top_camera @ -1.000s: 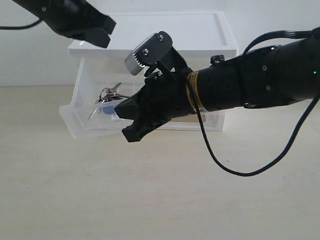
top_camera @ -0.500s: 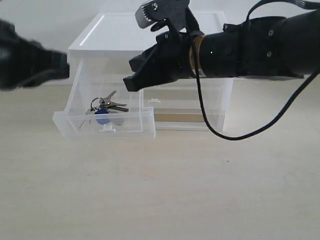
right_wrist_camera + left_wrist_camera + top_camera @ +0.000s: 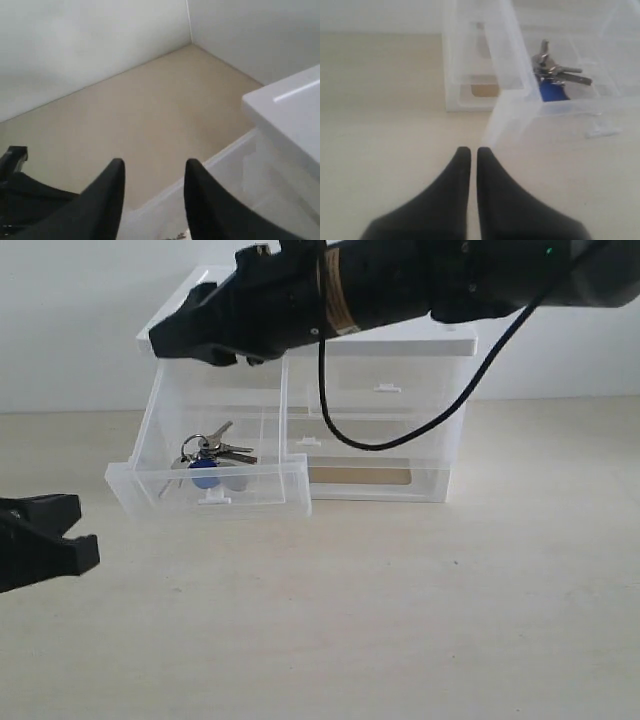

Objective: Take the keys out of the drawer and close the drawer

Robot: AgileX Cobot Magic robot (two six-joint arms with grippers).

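The right gripper (image 3: 178, 337), fingers parted with nothing between them, hangs at the level of the top of the white storage unit (image 3: 400, 430), above the pulled-out drawer (image 3: 250, 486) and well clear of its contents; its black arm (image 3: 430, 280) reaches in from the right across the unit's lid. The left gripper (image 3: 470, 151), fingers drawn together to a thin slit and holding nothing, is held well above the beige table (image 3: 400, 620), off the front left corner of the drawer and apart from it. The keys (image 3: 210, 462), with their blue tag (image 3: 204, 478), lie on the floor of the open upper left drawer, touched by neither gripper. The twin drawer (image 3: 385, 400) beside it is closed.
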